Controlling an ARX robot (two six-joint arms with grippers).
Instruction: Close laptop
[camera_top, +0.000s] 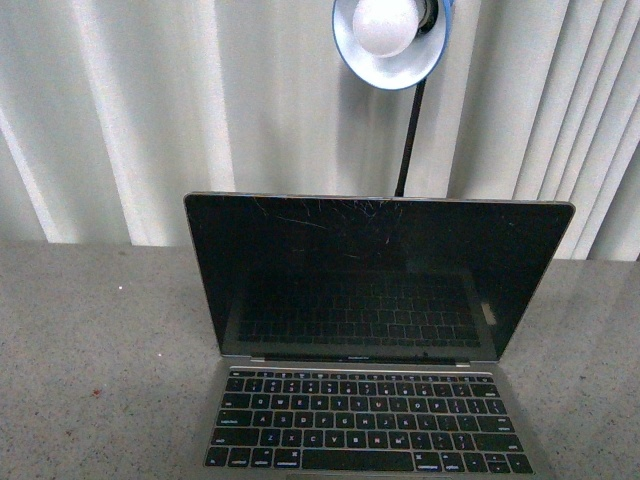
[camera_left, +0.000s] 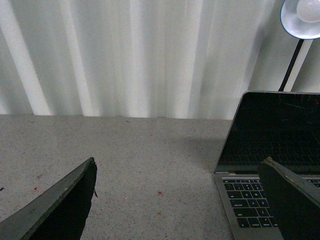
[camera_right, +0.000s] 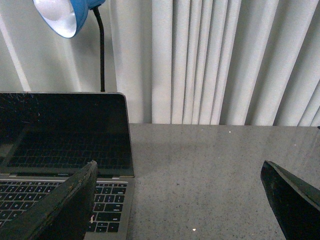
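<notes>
The laptop (camera_top: 375, 330) stands open on the grey table, silver-grey with black keys and a scratched black screen facing me. Neither arm shows in the front view. My left gripper (camera_left: 177, 172) is open and empty, to the left of the laptop (camera_left: 270, 145); one finger overlaps its keyboard corner in the left wrist view. My right gripper (camera_right: 180, 172) is open and empty, to the right of the laptop (camera_right: 65, 135); one finger overlaps its keyboard edge in the right wrist view. Both stay on the near side of the screen.
A blue desk lamp (camera_top: 392, 40) on a black stem rises behind the laptop's screen. White pleated curtains (camera_top: 120, 110) hang along the back edge of the speckled grey table (camera_top: 90, 360).
</notes>
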